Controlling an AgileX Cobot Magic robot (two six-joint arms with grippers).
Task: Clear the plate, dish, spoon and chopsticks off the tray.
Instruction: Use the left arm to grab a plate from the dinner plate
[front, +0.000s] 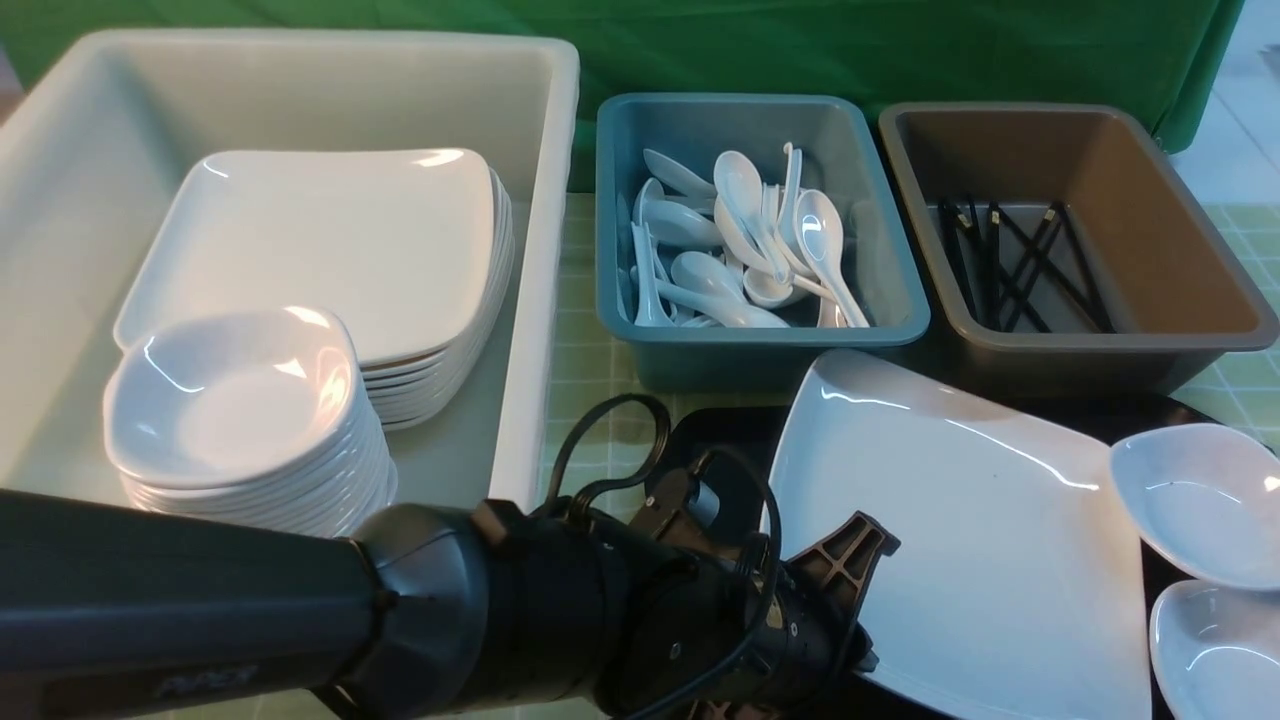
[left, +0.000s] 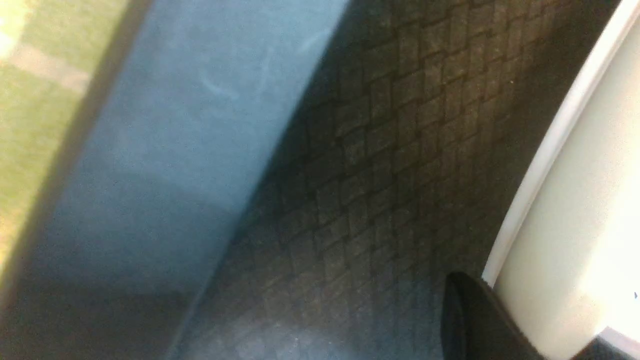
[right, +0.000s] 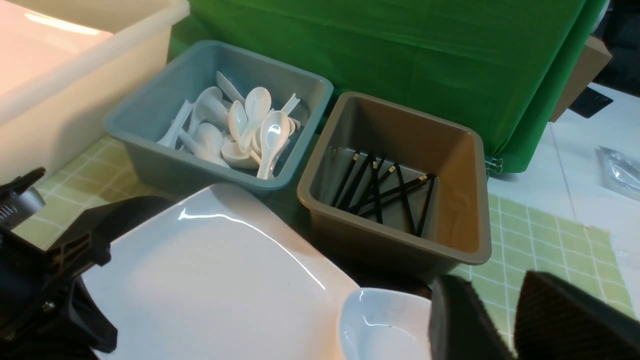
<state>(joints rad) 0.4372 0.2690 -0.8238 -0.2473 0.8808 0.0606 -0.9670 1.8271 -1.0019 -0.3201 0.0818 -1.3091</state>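
Closest to my own body, my left arm (front: 200, 600) lies almost level, reaching from my left side across toward the middle, with a black cable looping above the wrist. My left gripper (front: 860, 640) sits at the near left edge of the plate (front: 960, 540). From the left wrist camera I see one black finger (left: 475, 325) lying against the plate's white rim. Its partner is hidden, so I cannot tell whether I have clamped that rim.

My right gripper (right: 500, 295) shows only in its own wrist view. It hangs above the right side of the scene, fingers parted with nothing between them.

The plate rests on the black tray (left: 400, 150) and covers most of it. Two small dishes (front: 1200, 500) sit just beside the plate's right edge, also on the tray.

Beyond the tray, the blue bin (front: 760, 350) holds a heap of white spoons (front: 760, 230), and the brown bin (front: 1080, 350) to its right holds black chopsticks (front: 1020, 260). To my left, the white tub (front: 530, 300) contains a stack of square plates (front: 320, 230) with a stack of dishes (front: 230, 390) in front. Green cloth (front: 900, 50) hangs at the back.
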